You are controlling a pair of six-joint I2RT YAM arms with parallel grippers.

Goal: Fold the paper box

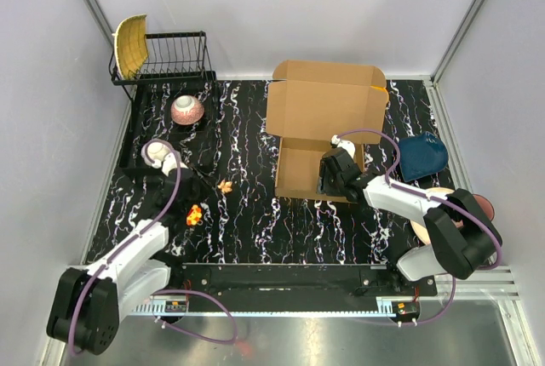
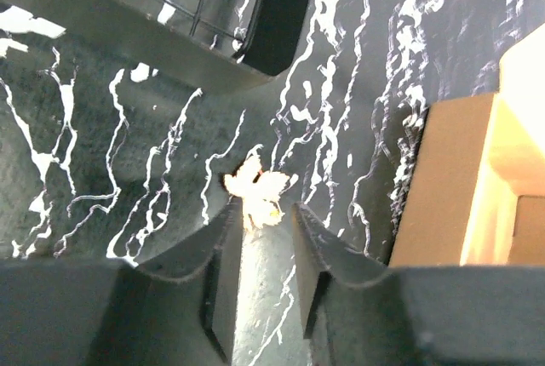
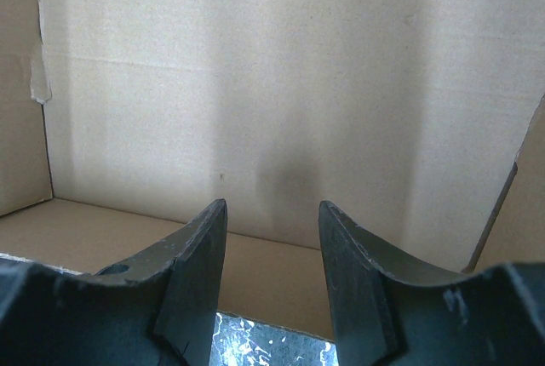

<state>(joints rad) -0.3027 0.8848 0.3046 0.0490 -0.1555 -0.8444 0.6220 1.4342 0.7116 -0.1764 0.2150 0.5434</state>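
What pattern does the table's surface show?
The table is black with white marble-like veins; the top external view shows it best.

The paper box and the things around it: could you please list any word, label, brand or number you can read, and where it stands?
No readable text in any view.
Paper box: plain brown, unmarked inside and out.
Dish rack, pink bowl, blue bowl: no lettering.
Small part on the near rail: too small to read.

dish rack (image 1: 174, 55) far-left, yellow plate (image 1: 129, 45) upright in it | pink bowl (image 1: 187, 110) before rack | blue bowl (image 1: 423, 156) right
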